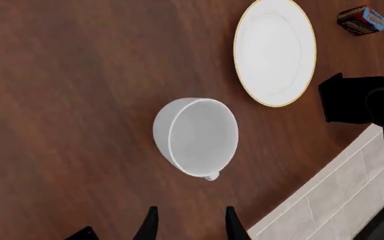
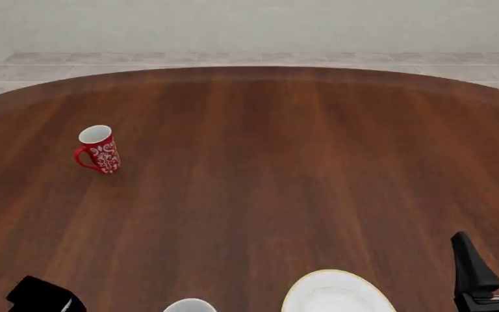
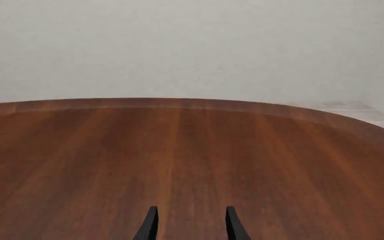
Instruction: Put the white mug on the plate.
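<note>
**White mug waiting beside the plate, both my grippers empty**

My left gripper [image 1: 188, 222] hung above the white mug [image 1: 197, 136] with its fingers parted and nothing between them. I judged it was lined up that way so the mug sat straight ahead of the gap, ready for a descent. The mug stood upright on the brown surface [image 2: 267, 169], its mouth open toward my left wrist camera, with a small nub at its rim that I took for the handle, though it was too foreshortened to be sure.

The plate [image 1: 275, 51] lay just beside the mug, apart from it and bare, so the task looked not yet started. In the front view both sat at the near edge: the mug [image 2: 190, 305] left of the plate [image 2: 336, 292], each cut off by the frame, so I could not read their full outlines there.

My right gripper [image 3: 188, 222] was also open and held nothing, pointing out over bare wood toward the far wall, I supposed to stay clear of the work.

A red mug [image 2: 99, 151] stood far off to the left, well apart from everything. A small box [image 1: 361, 20] lay beyond the plate; its printing was too small to make out.
</note>
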